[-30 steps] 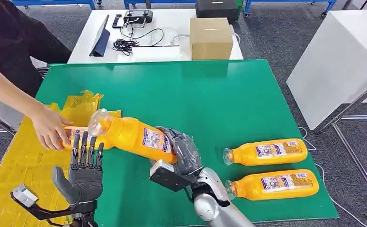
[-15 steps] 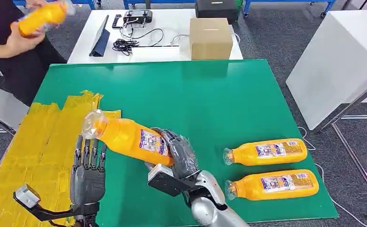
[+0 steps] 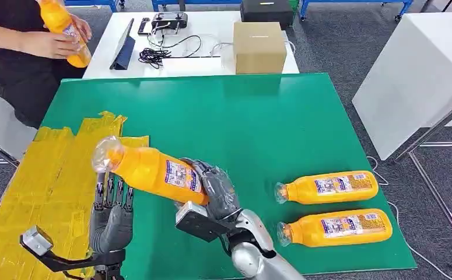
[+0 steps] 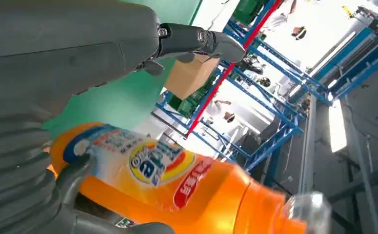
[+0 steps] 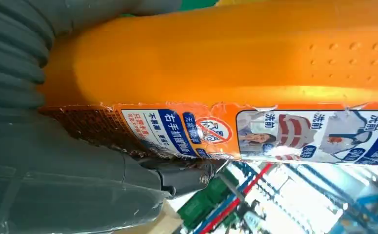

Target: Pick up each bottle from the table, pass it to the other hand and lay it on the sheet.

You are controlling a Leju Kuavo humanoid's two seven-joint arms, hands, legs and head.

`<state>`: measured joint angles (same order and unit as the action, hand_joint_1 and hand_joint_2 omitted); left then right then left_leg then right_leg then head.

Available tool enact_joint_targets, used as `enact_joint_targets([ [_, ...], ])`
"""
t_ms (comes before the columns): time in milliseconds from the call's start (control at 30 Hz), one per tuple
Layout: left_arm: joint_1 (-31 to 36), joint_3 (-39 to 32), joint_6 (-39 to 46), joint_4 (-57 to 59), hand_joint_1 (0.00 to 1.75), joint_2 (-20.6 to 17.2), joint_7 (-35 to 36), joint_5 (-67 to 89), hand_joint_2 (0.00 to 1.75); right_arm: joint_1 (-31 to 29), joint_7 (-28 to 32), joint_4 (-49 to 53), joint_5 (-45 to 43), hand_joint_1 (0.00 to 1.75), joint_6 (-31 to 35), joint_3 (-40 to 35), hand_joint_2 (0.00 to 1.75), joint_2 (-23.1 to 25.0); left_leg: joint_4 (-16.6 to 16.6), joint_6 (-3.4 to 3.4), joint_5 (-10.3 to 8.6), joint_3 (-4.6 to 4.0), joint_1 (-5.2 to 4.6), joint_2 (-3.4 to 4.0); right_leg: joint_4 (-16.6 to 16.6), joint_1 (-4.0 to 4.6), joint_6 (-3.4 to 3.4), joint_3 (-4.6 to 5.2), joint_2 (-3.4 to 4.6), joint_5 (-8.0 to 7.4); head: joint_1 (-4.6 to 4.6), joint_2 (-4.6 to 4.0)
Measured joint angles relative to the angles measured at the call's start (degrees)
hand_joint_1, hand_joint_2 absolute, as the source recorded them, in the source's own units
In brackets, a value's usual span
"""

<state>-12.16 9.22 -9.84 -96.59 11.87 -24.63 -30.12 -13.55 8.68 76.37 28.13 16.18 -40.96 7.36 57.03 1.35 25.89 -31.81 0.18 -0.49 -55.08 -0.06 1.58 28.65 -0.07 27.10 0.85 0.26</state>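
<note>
The right hand (image 3: 214, 189) grips the orange plastic bottle with the clear cap (image 3: 150, 170) by its base, held tilted above the green surface (image 3: 258, 116), cap toward the yellow sheet (image 3: 42, 175). The left hand (image 3: 111, 213) waits beneath the neck, fingers spread and empty. It should wrap the labelled body firmly before the right lets go.
</note>
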Motion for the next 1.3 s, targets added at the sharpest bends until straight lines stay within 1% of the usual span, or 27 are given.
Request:
enact_joint_targets([
  [367,1.13,1.92,0.9,0.0,0.0,-0.13,-0.63,3.22,1.75,-4.29,-4.75,-5.93,0.85,1.75,-4.81,-3.37,1.75,2.29,0.0,0.0,0.0,0.0,0.0,0.01,0.0,0.0,0.0,0.0,0.0,0.0,0.02,0.0],
  [567,1.18,1.71,0.94,0.0,0.0,-0.42,-0.81,3.26,1.75,-6.72,-8.02,-9.55,4.54,1.75,-6.6,-6.56,1.75,3.58,0.0,0.0,0.0,-0.01,0.01,0.02,0.0,0.0,0.0,0.02,0.01,0.0,0.0,0.0],
  [733,0.71,1.14,1.71,-0.26,0.0,-0.63,-0.79,3.78,1.75,-8.59,-9.62,-11.89,7.35,1.75,-6.58,-8.86,1.75,4.35,0.0,0.0,0.0,-0.01,0.01,0.03,0.0,0.0,0.0,0.03,0.01,0.0,0.0,0.0],
  [933,0.16,0.72,1.77,-0.37,0.0,-1.03,-0.68,3.55,1.75,-9.45,-9.86,-13.09,7.85,1.75,-6.58,-10.21,1.75,4.59,0.0,0.0,0.0,-0.02,0.0,0.03,0.0,0.0,0.0,0.03,0.01,0.0,0.0,0.0],
  [1067,-0.9,0.31,1.68,-1.03,0.0,-1.6,-0.46,2.38,1.75,-9.99,-10.36,-13.88,10.19,1.75,-6.41,-11.48,1.75,4.74,0.0,0.0,0.0,-0.02,0.0,0.03,0.0,0.0,0.0,0.05,0.02,0.0,-0.02,0.0],
  [1300,-2.31,-1.64,0.11,-1.99,0.0,-1.86,1.42,-0.33,1.75,-10.76,-10.43,-14.58,11.52,1.75,-6.95,-14.43,1.75,4.92,0.0,0.0,0.0,-0.03,0.02,0.04,0.0,0.0,0.0,0.06,0.01,0.0,0.0,0.0],
])
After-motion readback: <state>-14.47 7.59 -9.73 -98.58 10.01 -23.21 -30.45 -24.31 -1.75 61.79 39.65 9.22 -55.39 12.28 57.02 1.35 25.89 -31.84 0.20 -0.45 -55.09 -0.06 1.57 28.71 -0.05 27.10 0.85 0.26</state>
